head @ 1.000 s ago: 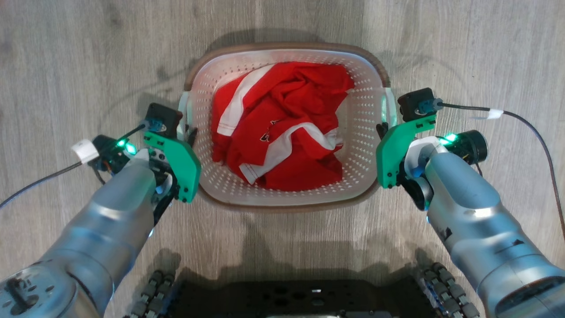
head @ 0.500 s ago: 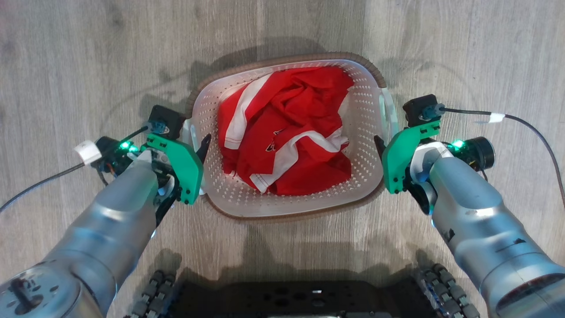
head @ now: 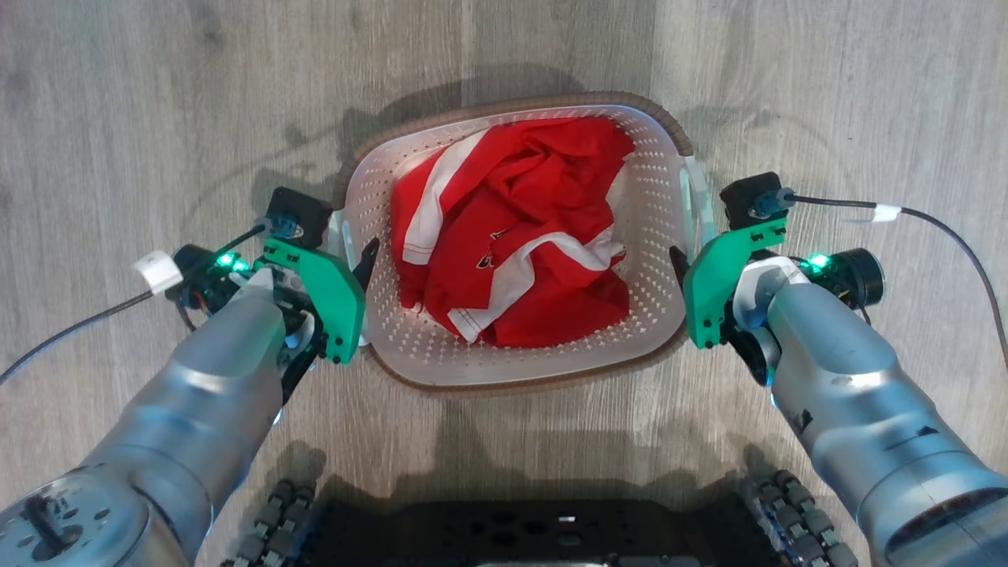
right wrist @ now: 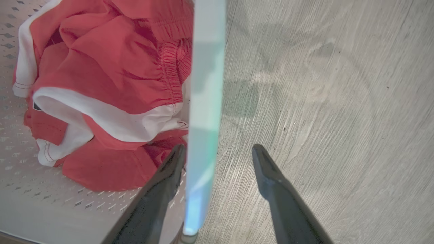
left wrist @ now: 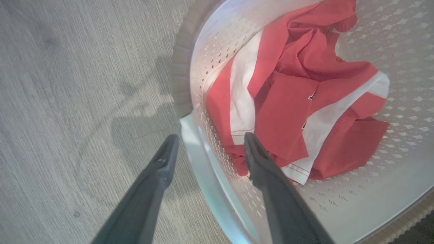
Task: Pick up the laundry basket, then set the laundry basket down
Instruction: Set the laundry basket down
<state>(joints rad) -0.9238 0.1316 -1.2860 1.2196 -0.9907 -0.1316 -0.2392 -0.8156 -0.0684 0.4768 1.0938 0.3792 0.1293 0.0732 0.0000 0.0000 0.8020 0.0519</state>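
The laundry basket (head: 650, 268), cream-white and perforated with a brown rim band, stands on the wood floor in the head view, turned slightly askew. A red and white garment (head: 512, 228) lies crumpled inside it. My left gripper (head: 352, 249) is open astride the left handle (left wrist: 198, 152), one finger inside the basket wall and one outside. My right gripper (head: 691, 250) is open the same way around the right handle (right wrist: 206, 84). In the wrist views the left gripper (left wrist: 210, 144) and right gripper (right wrist: 218, 150) show clear gaps beside the handles.
Grey wood-plank floor (head: 157, 102) surrounds the basket on every side. My dark wheeled base (head: 520, 531) lies just below the basket's near rim. Thin black cables (head: 937, 224) trail from both wrists.
The basket has shifted slightly toward me and turned a little askew. Both grippers' fingers have spread apart from the handles.
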